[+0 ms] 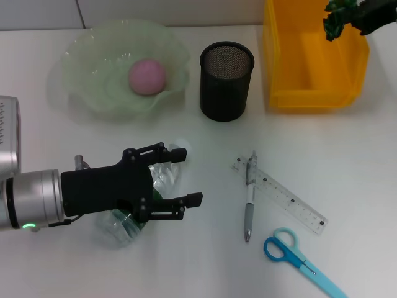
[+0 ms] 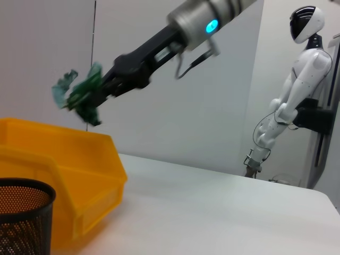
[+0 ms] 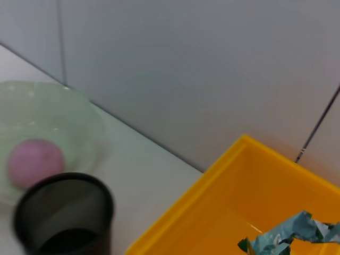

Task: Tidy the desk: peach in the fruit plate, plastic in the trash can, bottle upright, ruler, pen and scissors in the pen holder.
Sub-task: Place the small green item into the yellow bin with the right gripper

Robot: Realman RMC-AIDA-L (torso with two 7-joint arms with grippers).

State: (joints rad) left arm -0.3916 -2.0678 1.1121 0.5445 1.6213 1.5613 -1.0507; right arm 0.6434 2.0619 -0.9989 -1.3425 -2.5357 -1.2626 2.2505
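A clear bottle lies on its side at the front left of the white table. My left gripper hovers open over it, one finger on each side of its neck end. At the back right my right gripper is shut on a crumpled green plastic scrap, held above the yellow trash can; the plastic and the plastic also show in both wrist views. The pink peach rests in the pale green fruit plate. Ruler, pen and blue scissors lie at the front right.
The black mesh pen holder stands between the fruit plate and the trash can. A white humanoid robot stands beyond the table's far side. The table edge runs behind the trash can.
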